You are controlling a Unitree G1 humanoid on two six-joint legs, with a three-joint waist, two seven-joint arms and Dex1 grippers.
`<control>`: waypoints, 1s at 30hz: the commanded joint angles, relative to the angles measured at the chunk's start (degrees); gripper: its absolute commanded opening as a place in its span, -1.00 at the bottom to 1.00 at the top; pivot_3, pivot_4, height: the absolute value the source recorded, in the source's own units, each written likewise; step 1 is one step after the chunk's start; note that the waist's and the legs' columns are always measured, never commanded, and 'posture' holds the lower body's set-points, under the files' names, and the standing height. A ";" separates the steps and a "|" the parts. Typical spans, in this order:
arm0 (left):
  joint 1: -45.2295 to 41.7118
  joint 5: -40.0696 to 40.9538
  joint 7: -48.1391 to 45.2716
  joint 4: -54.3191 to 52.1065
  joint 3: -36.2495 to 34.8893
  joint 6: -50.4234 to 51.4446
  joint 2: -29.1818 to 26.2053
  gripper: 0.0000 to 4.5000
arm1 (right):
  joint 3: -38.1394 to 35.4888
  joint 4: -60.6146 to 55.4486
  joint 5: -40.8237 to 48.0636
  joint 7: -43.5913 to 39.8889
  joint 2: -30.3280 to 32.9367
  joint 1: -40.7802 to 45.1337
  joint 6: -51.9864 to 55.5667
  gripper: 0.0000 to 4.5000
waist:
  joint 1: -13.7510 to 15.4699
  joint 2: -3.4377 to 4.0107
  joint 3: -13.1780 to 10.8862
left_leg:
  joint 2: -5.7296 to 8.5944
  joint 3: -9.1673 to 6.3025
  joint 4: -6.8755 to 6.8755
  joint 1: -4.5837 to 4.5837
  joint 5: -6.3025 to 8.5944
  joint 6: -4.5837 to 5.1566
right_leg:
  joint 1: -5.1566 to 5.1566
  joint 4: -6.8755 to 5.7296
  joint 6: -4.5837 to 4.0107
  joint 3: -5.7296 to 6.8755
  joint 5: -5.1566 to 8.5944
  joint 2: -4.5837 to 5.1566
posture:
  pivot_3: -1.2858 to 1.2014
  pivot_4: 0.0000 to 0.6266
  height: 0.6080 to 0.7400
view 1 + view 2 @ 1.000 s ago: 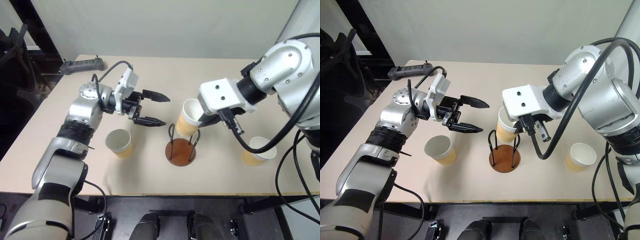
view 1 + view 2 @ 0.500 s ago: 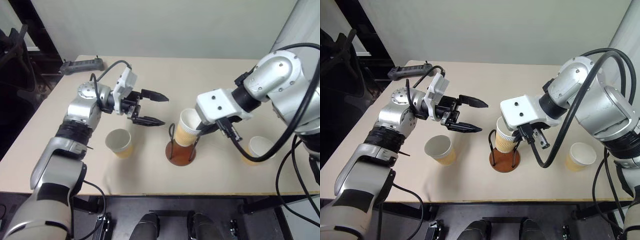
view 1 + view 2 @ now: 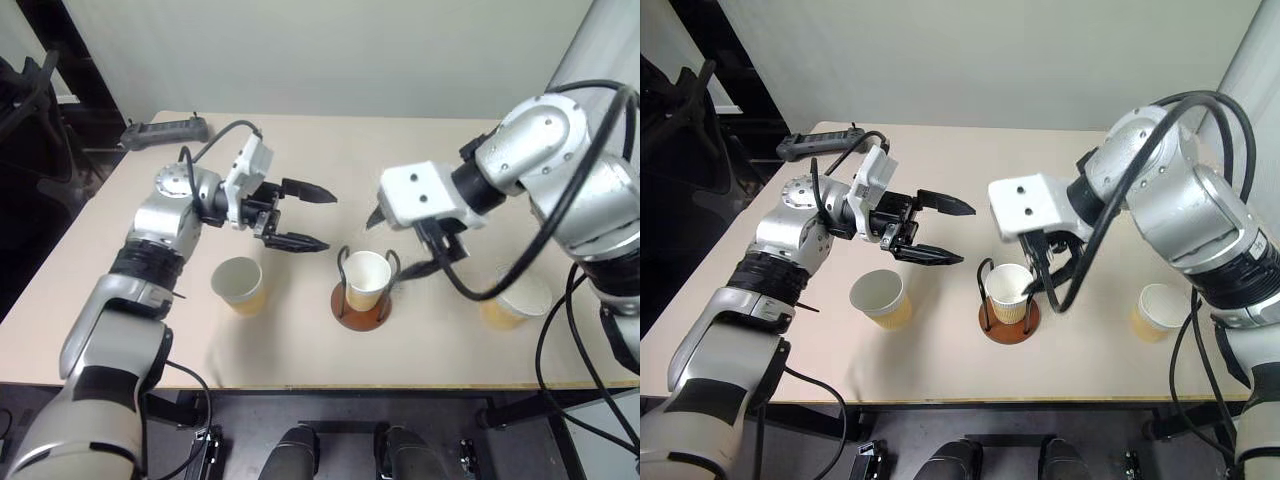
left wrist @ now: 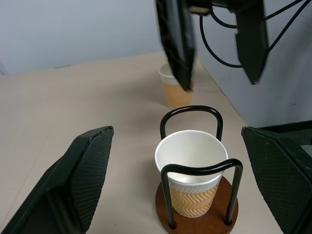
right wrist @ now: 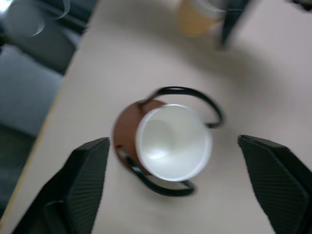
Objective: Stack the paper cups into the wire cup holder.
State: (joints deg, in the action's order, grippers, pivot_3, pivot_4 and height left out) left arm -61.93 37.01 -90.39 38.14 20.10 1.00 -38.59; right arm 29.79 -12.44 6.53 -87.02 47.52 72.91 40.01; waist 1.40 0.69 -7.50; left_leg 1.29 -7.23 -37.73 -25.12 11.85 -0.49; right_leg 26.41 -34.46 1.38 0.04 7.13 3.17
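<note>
Since a second ago, one cup point(image 3: 366, 279) has gone from tilted in the right gripper's point(image 3: 1048, 272) grasp, above the holder point(image 3: 362, 300), to standing upright on the holder's brown disc between the two dark wire loops. That gripper was clamped on the cup then; now its two black fingers are spread apart and hang just above the cup, touching neither the rim nor the wires. From the right wrist view the cup's white inside faces straight up between the parted fingers point(image 5: 85, 180).

On the other side, the left gripper point(image 3: 304, 214) has stayed where it was, level above the table point(image 3: 330, 150) beside the holder, jaws wide and holding nothing. Its wrist view looks across at the seated cup framed by the loops.

Two more cups have not moved. One point(image 3: 240, 285) stands upright on the table below the left gripper, near the holder. The other point(image 3: 1160, 312) stands upright well off to the holder's far side, partly behind the right arm's cables in the left eye view.

A black power strip point(image 3: 165, 130) lies at the table's far left corner.
</note>
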 commanded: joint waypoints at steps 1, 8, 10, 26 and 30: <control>-1.01 0.38 -2.11 -1.61 -2.32 0.74 -1.95 1.00 | -6.96 3.59 0.86 3.92 -0.38 2.53 3.06 0.89 | -0.02 0.00 0.00 | -0.01 0.00 -0.04 0.00 0.01 -0.01 | 0.00 -0.03 0.00 0.00 0.00 0.00 | 0.03 -0.52 1.00; -0.01 0.80 -2.11 -3.05 -3.41 4.67 -4.80 1.00 | -17.21 6.80 7.90 5.91 0.58 -5.56 4.75 0.89 | 0.06 -0.01 0.00 | 0.03 -0.05 -0.15 -0.04 0.06 0.00 | -0.03 -0.04 -0.02 -0.01 0.06 -0.01 | 0.03 -0.52 1.00; 1.21 1.29 -2.11 -4.17 -3.97 6.10 -5.62 1.00 | -19.53 7.64 9.52 7.68 -0.06 -8.71 5.64 0.89 | 0.02 0.00 0.00 | 0.04 -0.02 -0.20 -0.07 0.08 0.00 | -0.02 -0.05 -0.02 -0.03 0.07 0.00 | 0.03 -0.52 1.00; 8.73 1.99 -2.11 -12.72 -3.73 9.04 -20.26 1.00 | -21.44 8.03 16.07 10.21 -0.83 -15.21 6.66 0.89 | -0.48 0.00 0.00 | 0.01 -0.03 -0.20 -0.02 0.09 -0.04 | 0.03 -0.23 0.02 -0.08 0.13 -0.06 | 0.03 -0.52 1.00; 4.77 -0.32 -2.11 -9.31 1.18 4.13 -24.03 1.00 | -20.87 8.68 16.05 9.88 -0.78 -14.86 6.30 0.89 | -0.13 0.00 0.00 | 0.03 -0.11 -0.18 -0.03 0.12 -0.08 | 0.03 -0.24 -0.09 -0.09 0.20 -0.06 | 0.03 -0.52 1.00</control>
State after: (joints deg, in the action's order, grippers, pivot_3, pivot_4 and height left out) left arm -54.40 37.28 -90.57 28.42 20.25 7.63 -61.06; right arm 9.85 -3.18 21.78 -77.02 45.98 56.54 46.70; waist 1.28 0.69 -7.50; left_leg 1.33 -7.36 -37.91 -25.16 11.97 -0.58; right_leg 26.44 -34.71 1.27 -0.05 7.34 3.11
